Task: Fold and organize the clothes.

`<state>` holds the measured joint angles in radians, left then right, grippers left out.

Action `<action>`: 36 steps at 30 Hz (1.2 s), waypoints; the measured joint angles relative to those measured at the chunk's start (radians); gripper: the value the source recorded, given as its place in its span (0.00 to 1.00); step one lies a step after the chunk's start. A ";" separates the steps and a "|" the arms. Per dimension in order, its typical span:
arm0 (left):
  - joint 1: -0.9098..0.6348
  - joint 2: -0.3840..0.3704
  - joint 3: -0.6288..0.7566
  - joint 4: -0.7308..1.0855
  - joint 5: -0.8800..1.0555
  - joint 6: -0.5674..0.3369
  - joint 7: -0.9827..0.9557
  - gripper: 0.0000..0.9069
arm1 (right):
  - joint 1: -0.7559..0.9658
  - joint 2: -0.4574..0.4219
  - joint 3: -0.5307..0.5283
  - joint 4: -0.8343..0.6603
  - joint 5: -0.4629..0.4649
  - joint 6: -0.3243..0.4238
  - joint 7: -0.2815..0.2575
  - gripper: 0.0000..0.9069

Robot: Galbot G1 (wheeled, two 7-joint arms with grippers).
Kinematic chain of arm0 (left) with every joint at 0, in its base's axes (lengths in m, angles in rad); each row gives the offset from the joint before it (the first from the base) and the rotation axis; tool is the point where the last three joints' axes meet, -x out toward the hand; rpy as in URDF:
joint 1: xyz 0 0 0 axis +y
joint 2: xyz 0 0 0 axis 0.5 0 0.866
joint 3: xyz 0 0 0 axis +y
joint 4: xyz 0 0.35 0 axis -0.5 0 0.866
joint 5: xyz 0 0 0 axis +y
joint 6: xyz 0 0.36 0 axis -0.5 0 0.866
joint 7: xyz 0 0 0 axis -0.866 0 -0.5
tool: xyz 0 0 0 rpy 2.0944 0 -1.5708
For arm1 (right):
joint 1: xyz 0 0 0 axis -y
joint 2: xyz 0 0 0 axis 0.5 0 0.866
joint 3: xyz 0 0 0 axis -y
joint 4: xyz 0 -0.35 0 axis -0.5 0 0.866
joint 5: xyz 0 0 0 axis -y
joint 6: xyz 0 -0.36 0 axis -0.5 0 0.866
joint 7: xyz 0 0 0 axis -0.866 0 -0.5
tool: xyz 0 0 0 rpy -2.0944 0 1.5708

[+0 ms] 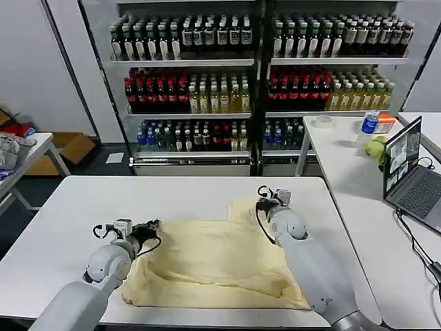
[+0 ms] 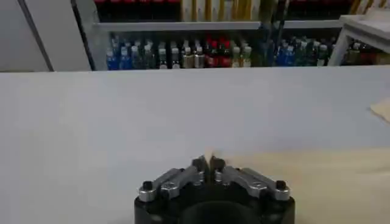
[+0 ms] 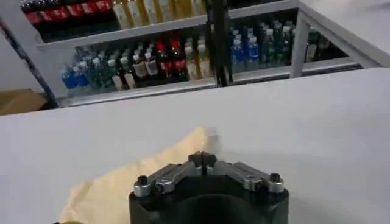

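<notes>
The left gripper [image 1: 153, 225] sits low at the near-left part of the white table [image 1: 62, 214], its fingers pressed together on the left edge of the cream-coloured garment [image 1: 213, 265]. In the left wrist view the two fingertips [image 2: 200, 164] meet with a thin sliver of pale fabric pinched up between them, so the left gripper [image 2: 208, 164] is clamped on the cloth. How much fabric lies inside the grip cannot be made out, since the gripper body covers what is beneath it.

The right gripper [image 1: 265, 201] rests at the far-right corner of the garment, near the far edge of the table. In the right wrist view its fingertips [image 3: 196, 159] are drawn together, and the right gripper [image 3: 202, 159] sits at the tip of a cloth corner [image 3: 152, 170] that runs away under it; the contact point itself is hidden behind the fingers, though the cloth appears held.

The garment lies spread and wrinkled across the middle of the table, between the two arms. The right forearm [image 1: 313, 269] crosses over its right side and hides that edge. No label mark can be made out.

Behind the table stand shelves of bottles [image 1: 207, 83]. To the right, a second table carries a laptop [image 1: 410, 172], cut off by the picture's edge.
</notes>
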<state>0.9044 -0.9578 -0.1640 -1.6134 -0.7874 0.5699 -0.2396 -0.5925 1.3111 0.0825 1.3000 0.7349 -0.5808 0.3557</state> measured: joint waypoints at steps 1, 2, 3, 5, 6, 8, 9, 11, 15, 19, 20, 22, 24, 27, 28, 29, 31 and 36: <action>0.001 0.001 -0.002 -0.002 -0.001 0.000 0.000 0.01 | -0.003 -0.002 0.002 0.008 -0.002 0.000 0.000 0.00; 0.003 0.003 -0.004 -0.005 -0.005 -0.001 0.000 0.01 | -0.006 -0.005 0.004 0.016 -0.005 0.000 0.001 0.00; 0.005 0.004 -0.007 -0.009 -0.008 -0.002 0.001 0.01 | -0.009 -0.008 0.007 0.025 -0.007 0.000 0.001 0.00; 0.010 0.008 -0.012 -0.016 -0.013 -0.004 0.001 0.01 | -0.019 -0.014 0.012 0.045 -0.013 0.001 0.000 0.00; 0.012 0.010 -0.015 -0.021 -0.016 -0.005 0.001 0.01 | -0.025 -0.018 0.015 0.058 -0.015 0.001 0.000 0.00; 0.017 0.014 -0.022 -0.032 -0.022 -0.006 0.002 0.01 | -0.035 -0.027 0.021 0.084 -0.018 0.001 0.001 0.00; 0.020 0.017 -0.026 -0.038 -0.025 -0.007 0.002 0.01 | -0.040 -0.031 0.024 0.099 -0.020 0.001 0.001 0.00; 0.027 0.022 -0.034 -0.051 -0.031 -0.007 0.002 0.01 | -0.053 -0.041 0.031 0.133 -0.022 0.001 0.002 0.00; 0.042 0.032 -0.052 -0.081 -0.041 -0.009 0.001 0.01 | -0.081 -0.060 0.044 0.209 -0.032 0.001 0.002 0.00; 0.061 0.044 -0.075 -0.117 -0.054 -0.007 -0.001 0.01 | -0.118 -0.084 0.063 0.298 -0.034 0.001 0.001 0.00; 0.068 0.047 -0.082 -0.127 -0.058 -0.006 -0.001 0.01 | -0.130 -0.091 0.070 0.324 -0.035 0.001 0.001 0.00; 0.082 0.055 -0.097 -0.148 -0.065 -0.004 -0.001 0.01 | -0.154 -0.105 0.081 0.369 -0.040 0.001 0.004 0.00; 0.100 0.062 -0.113 -0.171 -0.070 -0.003 -0.002 0.01 | -0.182 -0.120 0.092 0.416 -0.045 0.001 0.007 0.00; 0.130 0.068 -0.138 -0.204 -0.076 -0.003 -0.002 0.01 | -0.232 -0.140 0.111 0.482 -0.051 0.001 0.006 0.00; 0.140 0.070 -0.146 -0.215 -0.078 -0.003 -0.001 0.01 | -0.249 -0.146 0.118 0.502 -0.052 0.001 0.006 0.00; 0.150 0.072 -0.154 -0.226 -0.079 -0.003 -0.001 0.01 | -0.269 -0.153 0.126 0.524 -0.053 0.001 0.005 0.00; 0.171 0.075 -0.170 -0.247 -0.081 -0.003 0.000 0.01 | -0.305 -0.164 0.140 0.560 -0.053 0.001 0.004 0.00; 0.223 0.083 -0.205 -0.300 -0.088 0.002 0.000 0.01 | -0.403 -0.188 0.184 0.650 -0.053 0.001 -0.002 0.00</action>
<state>1.1275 -0.8751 -0.3689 -1.9130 -0.8759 0.5721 -0.2398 -0.9951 1.1234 0.2668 1.9504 0.6816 -0.5802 0.3538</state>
